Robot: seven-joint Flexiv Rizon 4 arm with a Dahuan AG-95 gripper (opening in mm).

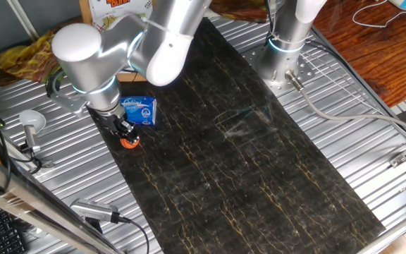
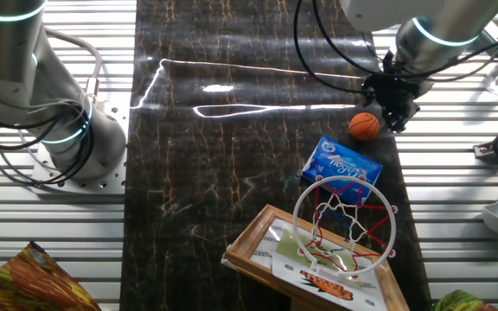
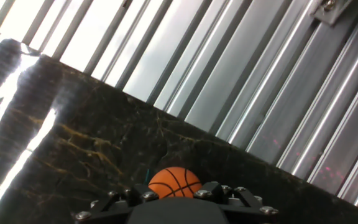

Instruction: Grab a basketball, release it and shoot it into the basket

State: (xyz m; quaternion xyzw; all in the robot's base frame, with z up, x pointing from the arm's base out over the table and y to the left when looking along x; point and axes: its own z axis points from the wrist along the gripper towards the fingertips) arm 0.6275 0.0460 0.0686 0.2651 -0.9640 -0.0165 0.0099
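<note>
The basketball is a tiny orange ball with dark seams lying on the black mat near its edge. It also shows in the other fixed view and low in the middle of the hand view. My gripper is above the ball, not yet down at it. In the other fixed view the gripper stands just right of the ball. The fingers are partly open and not closed on it. The basket, a hoop with a red-and-white net on a wooden-framed backboard, stands at the mat's far end.
A blue-and-white packet lies on the mat next to the ball, between ball and hoop. Ribbed metal table flanks the mat. A second arm's base stands at the far end. A ladle and cables lie on the left.
</note>
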